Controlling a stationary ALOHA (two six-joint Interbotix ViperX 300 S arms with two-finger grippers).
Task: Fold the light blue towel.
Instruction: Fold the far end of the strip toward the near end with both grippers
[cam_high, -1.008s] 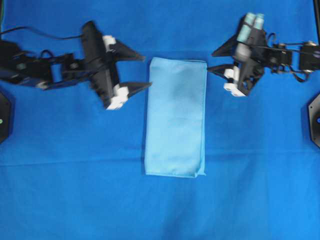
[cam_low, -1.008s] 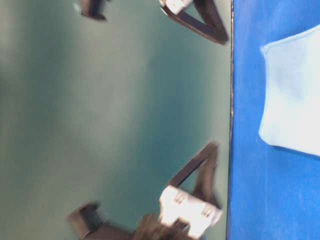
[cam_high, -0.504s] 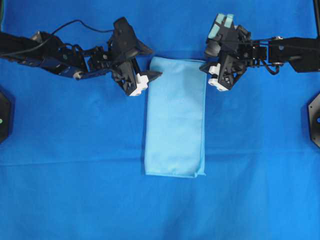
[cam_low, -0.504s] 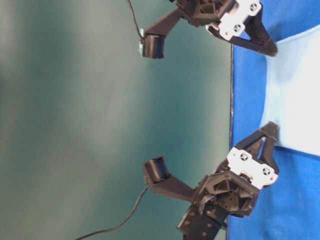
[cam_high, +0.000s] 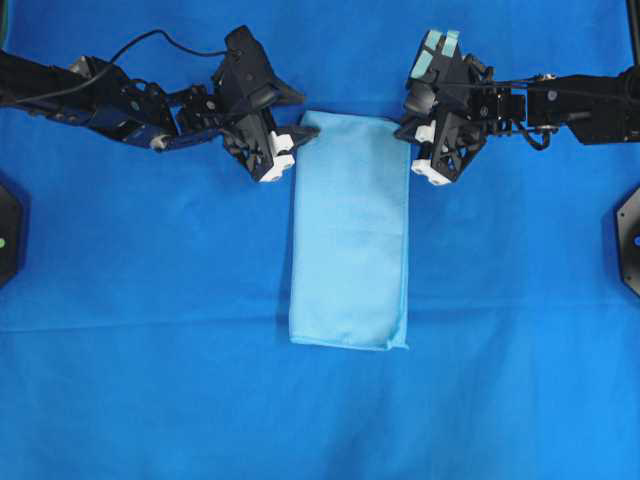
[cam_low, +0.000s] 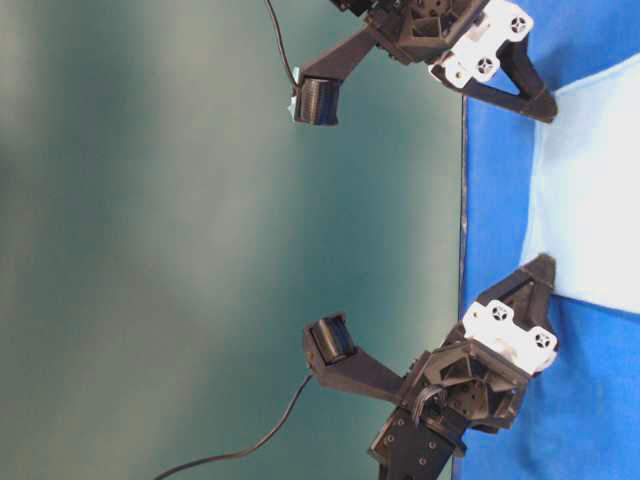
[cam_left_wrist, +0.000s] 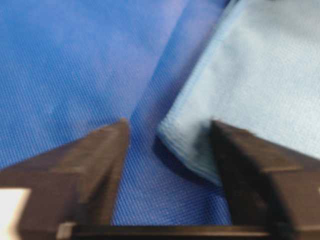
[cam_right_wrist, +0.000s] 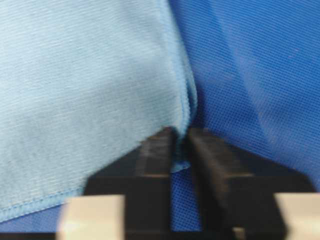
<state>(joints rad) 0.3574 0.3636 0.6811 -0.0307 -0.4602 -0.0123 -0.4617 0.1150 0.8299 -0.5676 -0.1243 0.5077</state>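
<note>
A: Where's the light blue towel (cam_high: 350, 235)?
B: Folded into a strip on the blue-covered worktop (cam_high: 150, 350).
A: The tools?
B: Right tool (cam_right_wrist: 181, 142) clenched on a top corner; left tool (cam_left_wrist: 167, 137) straddles the other, jaws apart.

Overhead straight down, table-level rotated sideways, wrist views close

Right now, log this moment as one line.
towel: folded strip, flat | left gripper: straddling corner, unclosed | right gripper: shut on corner

Left gripper (cam_left_wrist: 167, 132) fingers apart, straddling light blue towel (cam_left_wrist: 250, 85) corner.
</note>
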